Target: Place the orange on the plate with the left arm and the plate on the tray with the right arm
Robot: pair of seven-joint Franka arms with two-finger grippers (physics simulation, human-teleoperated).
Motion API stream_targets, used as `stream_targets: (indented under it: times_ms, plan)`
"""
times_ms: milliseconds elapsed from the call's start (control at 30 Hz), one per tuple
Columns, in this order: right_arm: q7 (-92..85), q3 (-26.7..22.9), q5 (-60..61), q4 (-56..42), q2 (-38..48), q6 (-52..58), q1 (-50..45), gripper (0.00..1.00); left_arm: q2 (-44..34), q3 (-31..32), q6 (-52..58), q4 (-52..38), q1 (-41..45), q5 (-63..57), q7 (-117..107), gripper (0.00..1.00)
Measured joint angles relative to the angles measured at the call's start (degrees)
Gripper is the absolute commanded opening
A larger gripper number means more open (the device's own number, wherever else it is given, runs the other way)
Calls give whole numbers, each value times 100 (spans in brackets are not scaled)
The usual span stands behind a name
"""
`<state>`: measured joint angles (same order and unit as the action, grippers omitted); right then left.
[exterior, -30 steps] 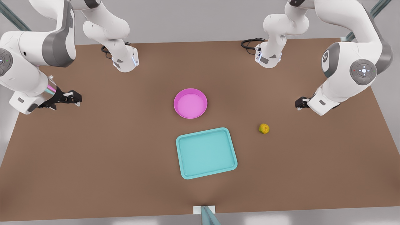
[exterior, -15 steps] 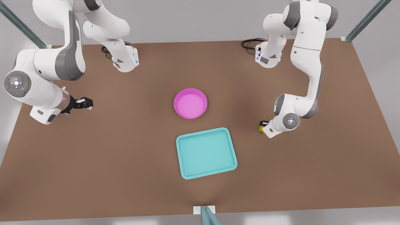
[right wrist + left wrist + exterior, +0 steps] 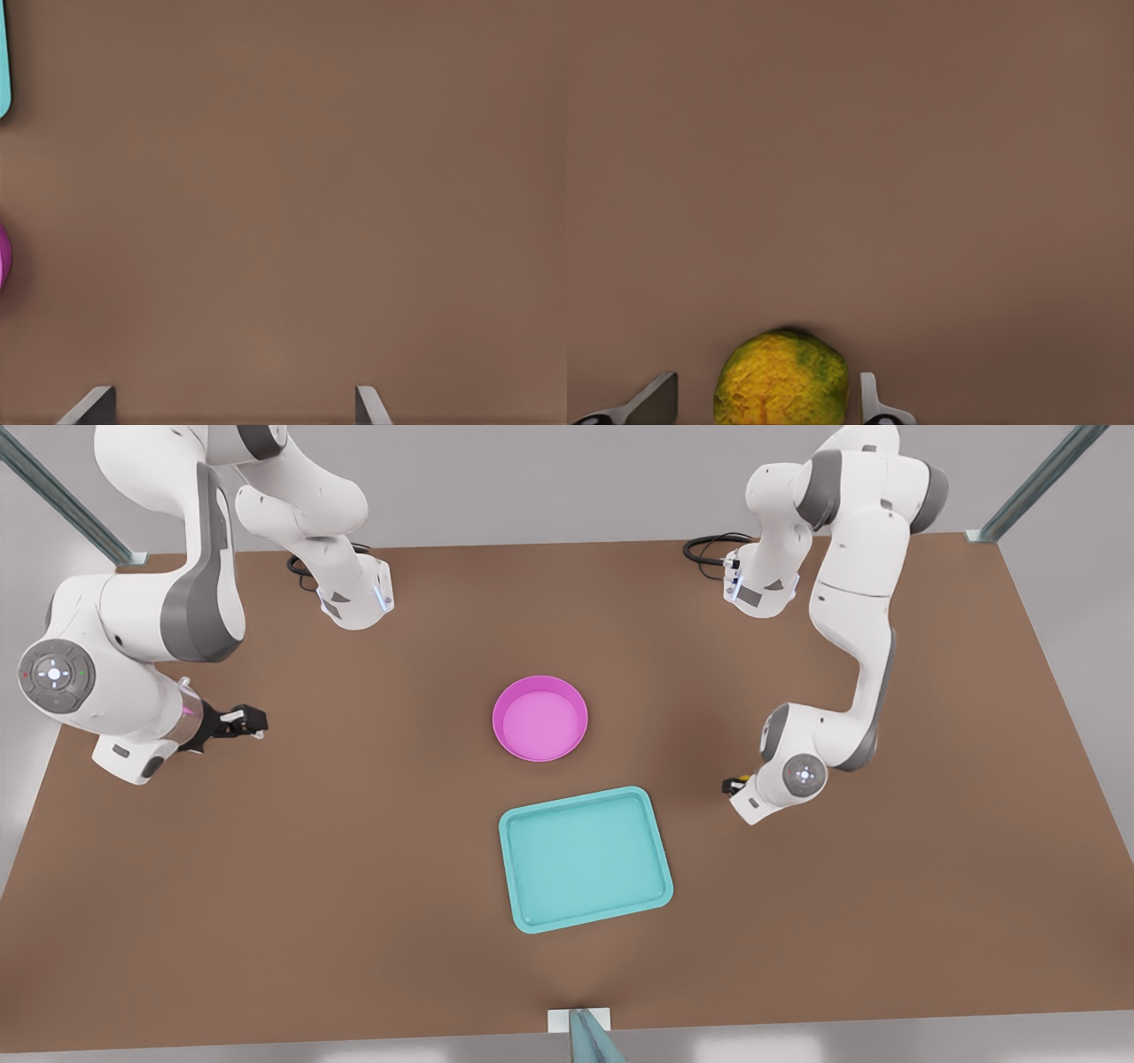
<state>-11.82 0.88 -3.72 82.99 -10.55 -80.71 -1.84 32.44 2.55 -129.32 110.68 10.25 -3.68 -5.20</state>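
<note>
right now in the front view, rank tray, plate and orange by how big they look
1. tray, largest
2. plate
3. orange, smallest, though mostly hidden under the left gripper, so only a sliver shows

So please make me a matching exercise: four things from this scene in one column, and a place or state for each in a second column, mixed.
1. orange
2. plate
3. tray
4. right gripper

a. empty, at the table's centre
b. between the left gripper's fingers, on the table
c. open above bare table, at the front view's left
d. teal, empty, nearer the camera than the plate

Pairs: 1-b, 2-a, 3-d, 4-c
</note>
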Motion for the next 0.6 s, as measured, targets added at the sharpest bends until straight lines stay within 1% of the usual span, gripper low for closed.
stream_targets:
  times_ms: [233,300,333,467,500,533,600]
  plan:
    - [-13,0,0,-9,-15,-6,0,100,145,1,33,8,3,0,-74,100]
    - [-16,0,0,-9,-16,-7,0,100,126,0,40,3,4,0,-90,96]
    - [-17,0,0,-9,-19,-8,0,100,119,0,37,1,4,0,-97,93]
    - [-22,0,0,-9,-24,-13,0,100,96,0,3,-5,7,-5,-118,91]
    - [-23,0,0,-9,-24,-15,0,100,98,0,-15,-7,5,-6,-123,84]
    - [-25,0,0,-9,-28,-17,0,100,96,0,-32,-8,5,-9,-128,74]
    - [-27,0,0,-9,-31,-20,0,100,106,0,-63,-20,4,-22,-145,69]
